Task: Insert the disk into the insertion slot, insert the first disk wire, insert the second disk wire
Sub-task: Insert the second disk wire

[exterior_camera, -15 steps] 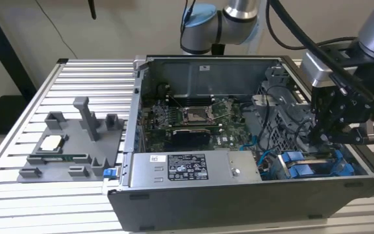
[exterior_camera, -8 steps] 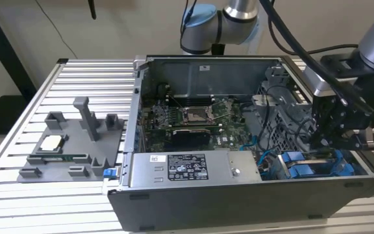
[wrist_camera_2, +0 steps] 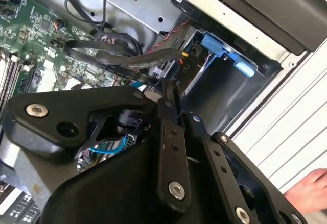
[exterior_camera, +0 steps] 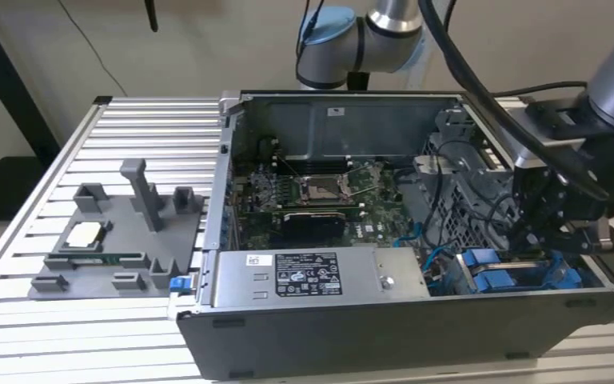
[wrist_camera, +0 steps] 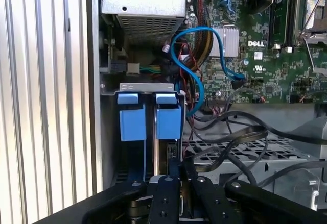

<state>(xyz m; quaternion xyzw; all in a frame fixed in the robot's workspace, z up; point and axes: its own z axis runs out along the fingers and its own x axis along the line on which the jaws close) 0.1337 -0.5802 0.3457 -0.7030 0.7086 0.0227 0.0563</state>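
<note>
1. Gripper [exterior_camera: 558, 240] is seen in the exterior view hanging over the 4 o'clock corner of the case [exterior_camera: 414, 328], just above the slot [exterior_camera: 595, 276]. It is nearly shut, and something is most likely held. In both wrist views its tip [wrist_camera: 179, 175] is seen right at the slot's mouth, among black cables [wrist_camera: 230, 137].
2. Printed labels are carried by the power supply [exterior_camera: 307, 276] at the case's 6 o'clock edge and by a small white sticker [exterior_camera: 337, 112] on the wall at 12 o'clock. White lettering is printed on the motherboard [wrist_camera: 265, 55]. None of it is read out here.
3. The disk [wrist_camera: 168, 122] is seated on edge in the slot [wrist_camera: 145, 86], its blue carrier end turned outward beside a second blue fitting [wrist_camera: 132, 119]. Its body is sunk into the bay, so its long axis appears to run inward, though most of it is hidden.
4. A blue cable [wrist_camera: 204, 35] is looped over the motherboard near the slot.
5. A grey fixture tray [exterior_camera: 115, 240] is placed on the table [exterior_camera: 29, 320] at 9 o'clock of the case.
6. Part of a hand [wrist_camera_2: 311, 188] is seen in the second wrist view, outside the case.
</note>
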